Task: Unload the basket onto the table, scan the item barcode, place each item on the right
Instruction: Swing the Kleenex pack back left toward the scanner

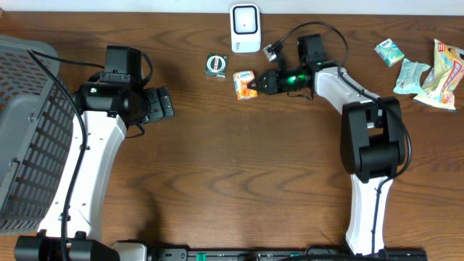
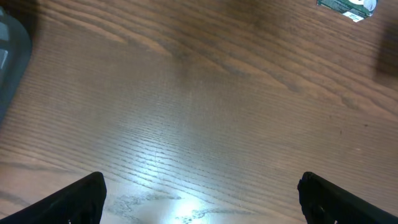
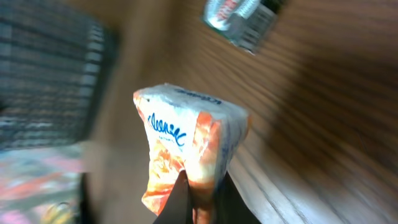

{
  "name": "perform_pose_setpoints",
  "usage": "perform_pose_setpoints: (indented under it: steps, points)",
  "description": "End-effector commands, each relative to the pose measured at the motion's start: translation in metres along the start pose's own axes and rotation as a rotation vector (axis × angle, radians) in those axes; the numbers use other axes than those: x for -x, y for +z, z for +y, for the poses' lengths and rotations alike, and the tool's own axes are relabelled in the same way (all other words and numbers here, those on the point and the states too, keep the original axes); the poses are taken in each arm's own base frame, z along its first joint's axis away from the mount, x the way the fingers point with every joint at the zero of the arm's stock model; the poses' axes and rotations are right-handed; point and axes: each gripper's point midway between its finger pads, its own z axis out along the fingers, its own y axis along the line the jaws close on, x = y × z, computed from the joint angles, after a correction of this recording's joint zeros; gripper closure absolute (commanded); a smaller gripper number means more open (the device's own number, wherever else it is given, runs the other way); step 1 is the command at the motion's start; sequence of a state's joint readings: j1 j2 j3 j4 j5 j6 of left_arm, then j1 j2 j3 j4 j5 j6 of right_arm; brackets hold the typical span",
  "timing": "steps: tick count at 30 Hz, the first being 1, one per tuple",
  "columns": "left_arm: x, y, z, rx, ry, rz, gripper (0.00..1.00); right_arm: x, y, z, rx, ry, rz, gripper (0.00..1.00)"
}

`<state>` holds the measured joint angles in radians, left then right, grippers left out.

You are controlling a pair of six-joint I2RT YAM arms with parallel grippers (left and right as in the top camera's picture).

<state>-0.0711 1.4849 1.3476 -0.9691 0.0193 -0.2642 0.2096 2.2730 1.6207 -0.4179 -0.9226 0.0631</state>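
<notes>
Writing in blue on the orange-and-white tissue pack reads "Kleenex"; the right gripper pinches one end, near the white scanner. The left gripper stands wide, holding nothing.

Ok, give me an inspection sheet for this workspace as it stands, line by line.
Surface: brown wood-grain table, no spills seen.
Job's things: orange Kleenex pack, pinched at its lower edge; white scanner at the table's far edge, just beyond the pack.
Clutter: small dark square packet left of the pack; several snack packets at the far right.
Grippers: right gripper shut on the Kleenex pack; left gripper open over bare wood, holding nothing.
Cables: black cable looping over the right arm's wrist, close to the scanner.
Surroundings: grey mesh basket at the table's left edge.
</notes>
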Motion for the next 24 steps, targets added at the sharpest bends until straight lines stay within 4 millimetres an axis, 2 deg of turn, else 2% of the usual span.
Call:
perform_pose_setpoints:
  steps: [1,2,3,4,5,7,9,12,17,20,24]
  points:
    - [0.001,0.0,0.002,0.013,0.005,-0.002,0.02,0.031,-0.037,0.0,-0.498,-0.241,-0.044,0.99]
    - [0.001,0.0,0.002,0.013,0.005,-0.002,0.02,0.034,-0.041,0.0,-0.542,-0.253,-0.049,0.99]
    - [0.001,0.001,0.002,0.013,0.005,-0.001,0.02,0.046,-0.065,-0.001,-0.728,-0.306,-0.077,0.99]
    - [0.001,0.0,0.002,0.013,0.005,-0.002,0.02,0.049,-0.07,-0.001,-0.771,-0.316,-0.086,0.99]
    - [0.001,0.0,0.002,0.013,0.005,-0.002,0.02,0.063,-0.093,0.001,-0.936,-0.369,-0.126,0.99]
    - [0.001,0.0,0.002,0.013,0.005,-0.002,0.02,0.075,-0.108,0.006,-1.069,-0.473,-0.134,0.99]
    - [0.001,0.001,0.002,0.013,0.005,-0.001,0.03,0.083,-0.107,0.011,-1.118,-0.608,-0.099,0.99]
    - [0.001,0.001,0.002,0.013,0.005,-0.001,0.02,0.093,-0.091,0.012,-1.124,-0.753,-0.071,0.99]
    - [0.001,0.0,0.002,0.013,0.005,-0.002,0.02,0.111,-0.074,0.005,-1.124,-0.759,-0.176,0.99]
    - [0.001,0.0,0.002,0.013,0.005,-0.002,0.02,0.132,-0.078,0.019,-1.099,-0.725,-0.31,0.99]
    - [0.001,0.0,0.002,0.013,0.005,-0.002,0.02,0.156,-0.074,0.043,-0.981,-0.77,-0.364,0.99]
